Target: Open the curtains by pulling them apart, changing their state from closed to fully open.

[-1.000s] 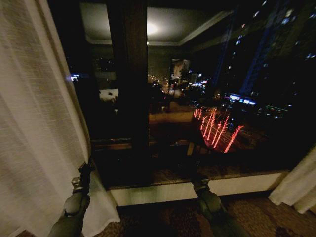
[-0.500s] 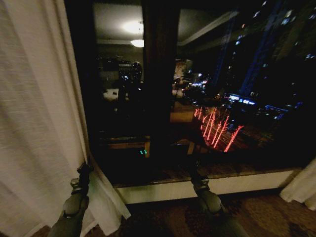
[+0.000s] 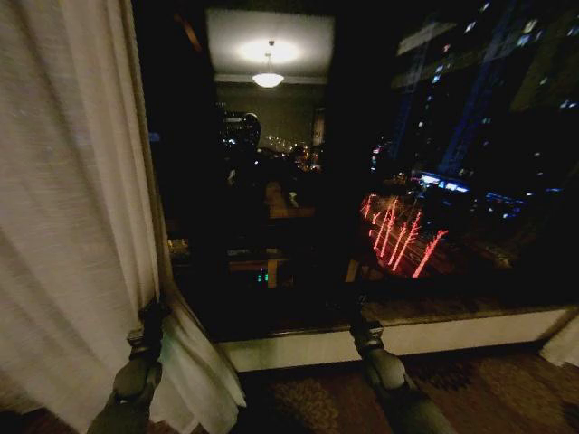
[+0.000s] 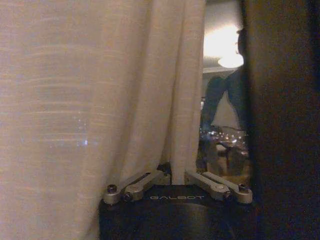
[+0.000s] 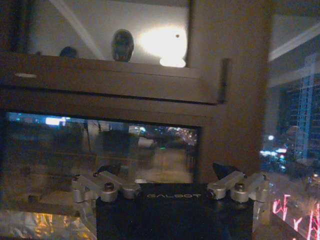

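I noted the window (image 3: 380, 181) dark across most of the head view. The left curtain (image 3: 63, 226) hung bunched at the left edge; a scrap of the right curtain (image 3: 568, 345) showed at the far right. My left pincer (image 4: 177, 175) was clamped on a fold of the left curtain. My right pincer (image 5: 170, 175) stood apart, facing the glass.

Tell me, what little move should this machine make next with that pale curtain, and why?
Probably keep drawing the left gripper farther left. Its fingers are shut on the edge of the sheer cream-white pleated curtain, which is bunched at the left of the dark window glass. The right gripper is open before the glass, holding nothing.
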Available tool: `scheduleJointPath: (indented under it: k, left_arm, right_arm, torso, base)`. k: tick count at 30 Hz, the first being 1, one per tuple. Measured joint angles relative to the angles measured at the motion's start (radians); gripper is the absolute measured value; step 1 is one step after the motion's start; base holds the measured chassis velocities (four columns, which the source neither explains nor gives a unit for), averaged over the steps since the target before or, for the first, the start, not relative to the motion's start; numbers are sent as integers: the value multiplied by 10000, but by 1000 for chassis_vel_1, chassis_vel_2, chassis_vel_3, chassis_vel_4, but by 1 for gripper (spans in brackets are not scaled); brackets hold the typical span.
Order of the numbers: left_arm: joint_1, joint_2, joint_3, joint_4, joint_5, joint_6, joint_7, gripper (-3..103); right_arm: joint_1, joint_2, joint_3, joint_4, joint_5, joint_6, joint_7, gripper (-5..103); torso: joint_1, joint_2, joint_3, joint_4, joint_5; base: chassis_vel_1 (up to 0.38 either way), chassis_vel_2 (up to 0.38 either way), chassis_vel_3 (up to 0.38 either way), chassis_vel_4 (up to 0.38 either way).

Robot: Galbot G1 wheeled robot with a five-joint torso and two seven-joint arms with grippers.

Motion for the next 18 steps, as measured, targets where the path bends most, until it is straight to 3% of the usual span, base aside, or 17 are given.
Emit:
scheduleJointPath:
  k: [18]
  left_arm:
    - [256,-12,-182,-121,15,-143,7,0]
  right_arm:
    - [0,0,0,0,0,0,0,100]
  torso:
    - [0,0,1,1,-1]
  base:
    - [384,321,-387,-323]
